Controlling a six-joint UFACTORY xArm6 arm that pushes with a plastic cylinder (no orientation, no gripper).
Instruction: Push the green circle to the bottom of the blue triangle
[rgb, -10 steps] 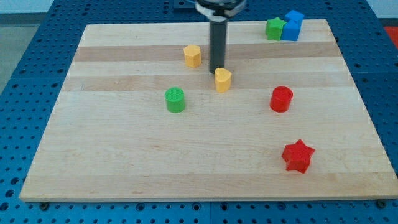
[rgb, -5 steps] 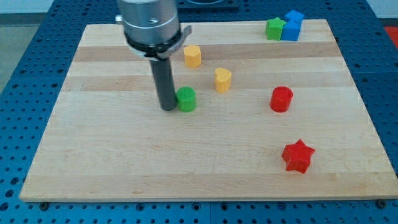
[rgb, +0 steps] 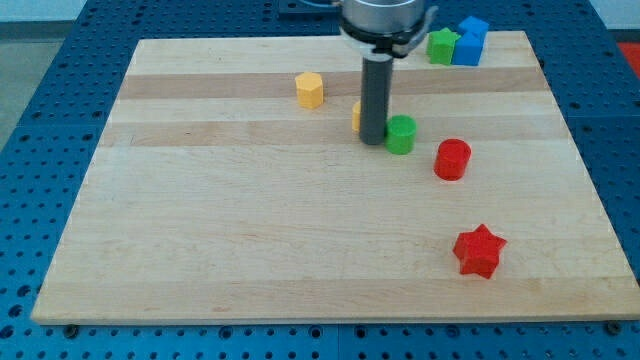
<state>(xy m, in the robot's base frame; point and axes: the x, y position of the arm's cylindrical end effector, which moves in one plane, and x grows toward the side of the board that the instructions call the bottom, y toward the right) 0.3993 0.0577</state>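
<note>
The green circle (rgb: 401, 134) is a short cylinder on the wooden board (rgb: 250, 250), right of centre in the upper half. My tip (rgb: 373, 139) stands right against its left side. The blue blocks (rgb: 469, 41) sit at the view's top right corner, two of them together, with a green block (rgb: 440, 46) touching their left side; which one is the triangle is hard to tell. The green circle lies well below and to the left of them.
A yellow hexagon (rgb: 310, 90) sits left of the rod. Another yellow block (rgb: 357, 115) is mostly hidden behind the rod. A red cylinder (rgb: 452, 159) lies just right of and below the green circle. A red star (rgb: 478, 251) is at the lower right.
My tip swung to the green circle's left side and pushed it to the right and slightly up, past the yellow block, which is now behind the rod.
</note>
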